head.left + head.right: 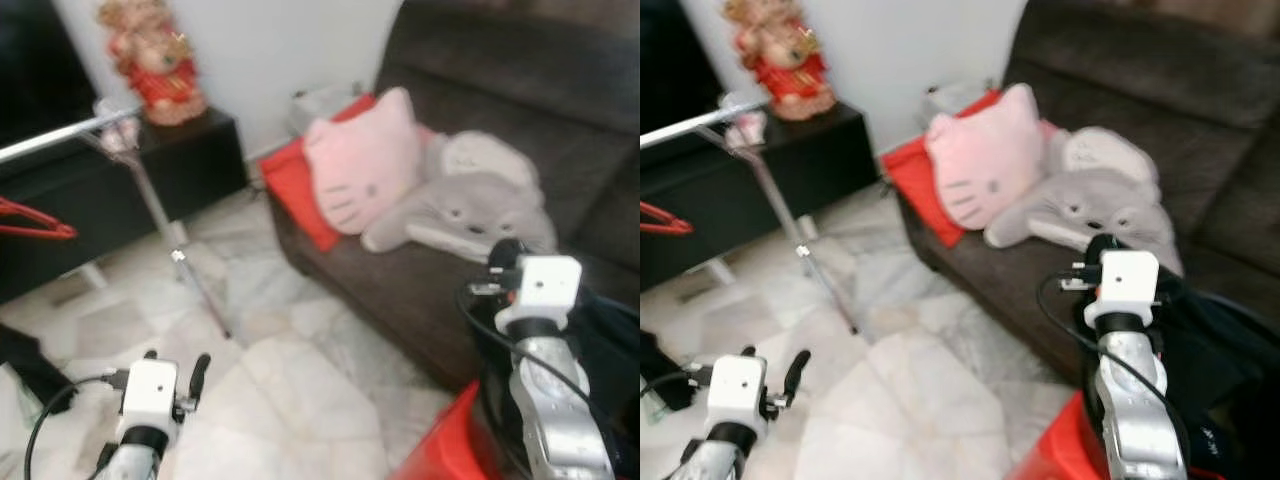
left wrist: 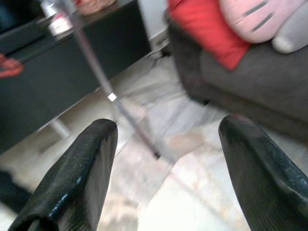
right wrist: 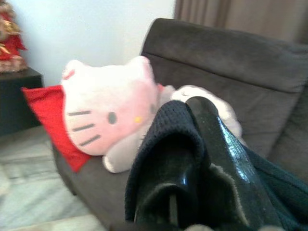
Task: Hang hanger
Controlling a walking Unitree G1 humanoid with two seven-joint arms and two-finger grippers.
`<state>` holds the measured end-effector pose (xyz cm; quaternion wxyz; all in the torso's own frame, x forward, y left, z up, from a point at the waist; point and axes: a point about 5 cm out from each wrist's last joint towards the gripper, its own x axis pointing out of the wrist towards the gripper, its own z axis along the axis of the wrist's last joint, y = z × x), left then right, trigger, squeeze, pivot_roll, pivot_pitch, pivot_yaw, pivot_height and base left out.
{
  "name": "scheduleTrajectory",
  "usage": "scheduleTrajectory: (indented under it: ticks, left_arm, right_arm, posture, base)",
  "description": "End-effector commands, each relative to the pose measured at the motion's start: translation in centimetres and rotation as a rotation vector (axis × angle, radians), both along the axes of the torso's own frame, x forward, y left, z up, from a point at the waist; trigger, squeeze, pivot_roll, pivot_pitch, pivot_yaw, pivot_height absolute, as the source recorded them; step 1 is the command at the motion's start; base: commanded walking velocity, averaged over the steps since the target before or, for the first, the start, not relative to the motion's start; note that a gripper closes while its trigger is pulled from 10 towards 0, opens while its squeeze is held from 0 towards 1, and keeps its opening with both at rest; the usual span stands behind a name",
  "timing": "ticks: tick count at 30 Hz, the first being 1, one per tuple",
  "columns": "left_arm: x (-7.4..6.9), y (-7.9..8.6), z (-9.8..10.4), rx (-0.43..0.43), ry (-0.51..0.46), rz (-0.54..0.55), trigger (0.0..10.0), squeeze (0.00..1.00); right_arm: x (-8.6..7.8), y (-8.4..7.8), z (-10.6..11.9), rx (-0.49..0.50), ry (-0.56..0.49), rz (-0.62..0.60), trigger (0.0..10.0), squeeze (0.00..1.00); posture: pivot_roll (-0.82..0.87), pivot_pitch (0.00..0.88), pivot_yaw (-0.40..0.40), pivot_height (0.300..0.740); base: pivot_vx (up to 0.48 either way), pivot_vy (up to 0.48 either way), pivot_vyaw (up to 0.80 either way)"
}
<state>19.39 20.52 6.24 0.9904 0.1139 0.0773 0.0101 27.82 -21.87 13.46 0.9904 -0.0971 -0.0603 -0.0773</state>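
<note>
Your dark sofa (image 1: pixel 520 120) fills the 1 to 3 o'clock side, carrying a red cushion (image 1: pixel 298 190), a pink cat plush (image 1: pixel 362 165) and a grey plush (image 1: pixel 480 200). At 10 o'clock a silver clothes rail (image 1: pixel 70 132) stands before a black tabletop (image 1: pixel 190 160). The red hanger (image 1: pixel 35 222) hangs at 9 o'clock (partly cut off). Your right claw (image 3: pixel 192 159) is closed on a dark knit garment (image 3: pixel 163 144). Your left claw (image 2: pixel 166 159) hangs spread open over the marble floor (image 1: pixel 290 390).

Your red hanger (image 1: pixel 35 222) hangs at the far left, under the slanting silver rail (image 1: pixel 65 133) of the clothes rack; you see just part of it, a thin red wire outline against the dark cabinet, blurred.
</note>
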Motion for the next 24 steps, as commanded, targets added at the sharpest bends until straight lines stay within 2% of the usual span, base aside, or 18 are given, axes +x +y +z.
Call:
scheduleTrajectory:
  ticks: [1, 22, 24]
  left_arm:
    - [0.20, 0.26, 0.35, 0.015, -0.013, 0.002, 10.0, 0.00]
    - [0.17, 0.26, 0.29, 0.017, -0.017, 0.003, 10.0, 0.00]
    - [0.13, 0.23, 0.31, 0.017, -0.018, 0.002, 10.0, 0.00]
  right_arm:
    - [0.12, 0.29, 0.67, 0.003, -0.027, 0.015, 10.0, 0.00]
    - [0.36, 0.31, 1.00, 0.001, -0.037, 0.020, 10.0, 0.00]
    - [0.18, -0.22, 1.18, -0.008, -0.052, -0.027, 10.0, 0.00]
  posture:
    - [-0.10, 0.000, -0.010, 0.740]
    - [-0.10, 0.000, -0.012, 0.740]
    - [-0.10, 0.000, -0.012, 0.740]
  base:
    - [0.000, 0.326, 0.80]
    - [0.000, 0.000, 0.80]
    - [0.000, 0.000, 0.69]
